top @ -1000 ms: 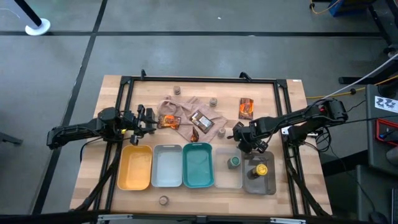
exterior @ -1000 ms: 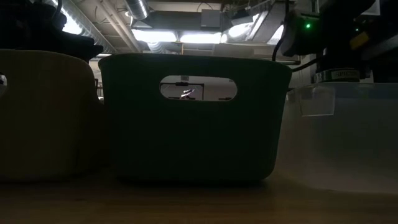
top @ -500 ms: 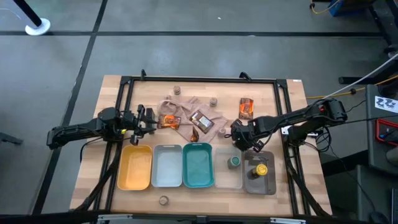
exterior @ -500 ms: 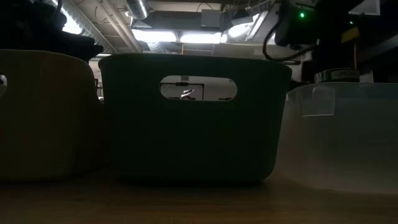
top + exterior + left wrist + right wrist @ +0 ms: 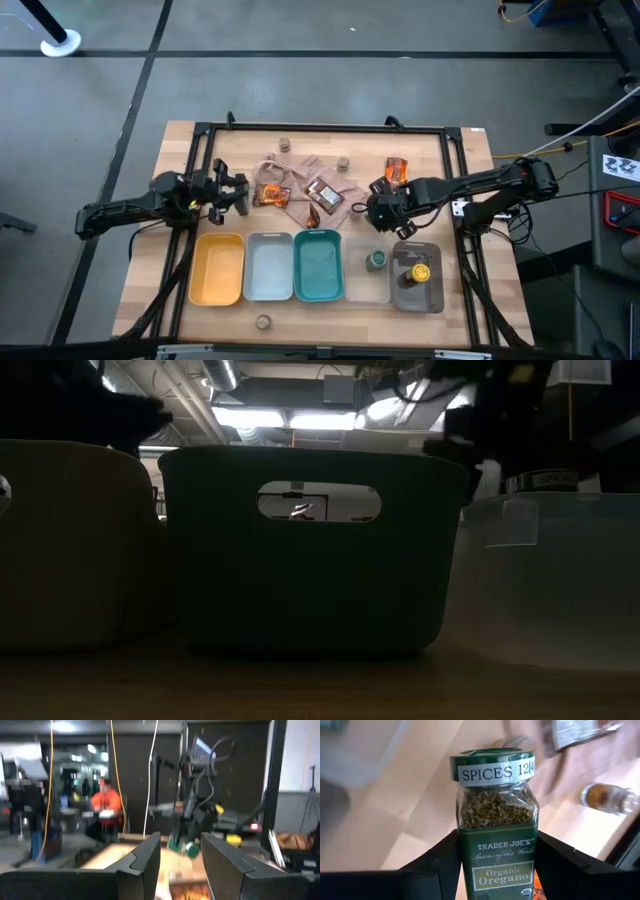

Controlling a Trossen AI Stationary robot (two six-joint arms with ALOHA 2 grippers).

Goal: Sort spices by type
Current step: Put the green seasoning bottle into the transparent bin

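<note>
A green-lidded jar (image 5: 496,815) labelled organic oregano is clamped on its side between the two dark fingers (image 5: 440,860) of the right gripper (image 5: 381,207), as the right wrist view shows; the lid band reads "SPICES". Just below that gripper, towards the table's near edge, a clear tray (image 5: 366,285) is seen holding another green-lidded jar (image 5: 376,261), and beside it a grey tray (image 5: 432,291) holds a yellow-lidded jar (image 5: 419,272). Just beyond the right gripper an orange-brown packet (image 5: 397,172) lies flat on the wood. To the gripper's left a beige-pink cloth (image 5: 292,168) is spread, with a dark packet (image 5: 324,193) and another orange packet (image 5: 270,193) lying on it, and two small tan-lidded jars (image 5: 343,163) stand near its far edge. The left gripper (image 5: 232,192) is held at the cloth's left side, its fingers (image 5: 145,862) parted with nothing between them, as the left wrist view shows; through that gap the right arm with its green jar is seen farther off, blurred, and a person in an orange top is seated in the room behind. Below the left gripper a yellow tray (image 5: 217,289) is set, then a pale grey tray (image 5: 268,291) and a teal tray (image 5: 319,291) in a row. One tan-lidded jar (image 5: 263,322) stands alone near the table's front edge, well apart from both grippers
</note>
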